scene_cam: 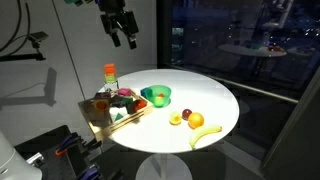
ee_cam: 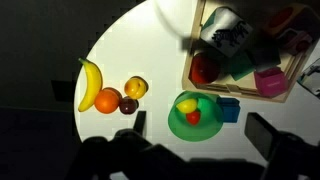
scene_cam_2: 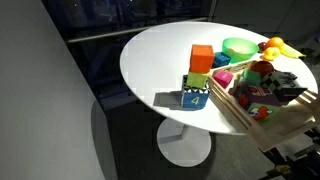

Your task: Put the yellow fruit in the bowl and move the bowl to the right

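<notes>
The yellow fruit [ee_cam: 135, 88], small and round with a reddish blush, lies on the white table beside a dark red fruit; it also shows in an exterior view [scene_cam: 175, 118]. The green bowl [ee_cam: 178, 126] stands to its right in the wrist view and holds a yellow oval piece and a small red piece. The bowl shows in both exterior views [scene_cam: 157, 95] [scene_cam_2: 238, 47]. My gripper [ee_cam: 200, 125] is open and empty. It hangs high above the table [scene_cam: 124, 38], over the bowl.
A banana [ee_cam: 88, 83], an orange [ee_cam: 107, 100] and a dark red fruit [ee_cam: 128, 105] lie left of the yellow fruit. A blue block [ee_cam: 228, 108] touches the bowl. A wooden tray [ee_cam: 240, 88] of toys is beside it. Stacked blocks [scene_cam_2: 198, 78] stand near the tray.
</notes>
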You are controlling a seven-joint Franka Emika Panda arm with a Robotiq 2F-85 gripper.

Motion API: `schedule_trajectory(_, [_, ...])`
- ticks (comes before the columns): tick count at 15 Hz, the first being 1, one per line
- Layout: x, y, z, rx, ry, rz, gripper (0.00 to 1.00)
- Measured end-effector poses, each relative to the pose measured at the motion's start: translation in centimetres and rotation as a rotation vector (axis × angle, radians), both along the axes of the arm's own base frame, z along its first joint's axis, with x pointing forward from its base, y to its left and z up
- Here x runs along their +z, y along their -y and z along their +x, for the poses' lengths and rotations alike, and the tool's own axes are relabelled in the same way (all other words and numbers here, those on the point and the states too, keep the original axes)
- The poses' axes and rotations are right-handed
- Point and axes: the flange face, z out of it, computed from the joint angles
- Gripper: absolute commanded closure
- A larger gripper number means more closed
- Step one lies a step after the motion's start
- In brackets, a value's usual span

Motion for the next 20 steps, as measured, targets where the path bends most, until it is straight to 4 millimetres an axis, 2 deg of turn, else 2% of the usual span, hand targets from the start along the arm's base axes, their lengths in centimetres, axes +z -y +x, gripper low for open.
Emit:
schedule_trajectory(8, [-0.2,-0.1,0.2,0.000,-0.006,-0.001,0.00])
schedule_trajectory(12, [-0.3,-0.3,1.1,-0.008,-0.016,-0.004,0.00])
schedule_trajectory(16, [-0.5,-0.3,3.4,-0.050,-0.034,-0.006,0.00])
schedule_trajectory(20, [-2.7,-0.3,7.1,-0.126,-0.090,-0.005,0.00])
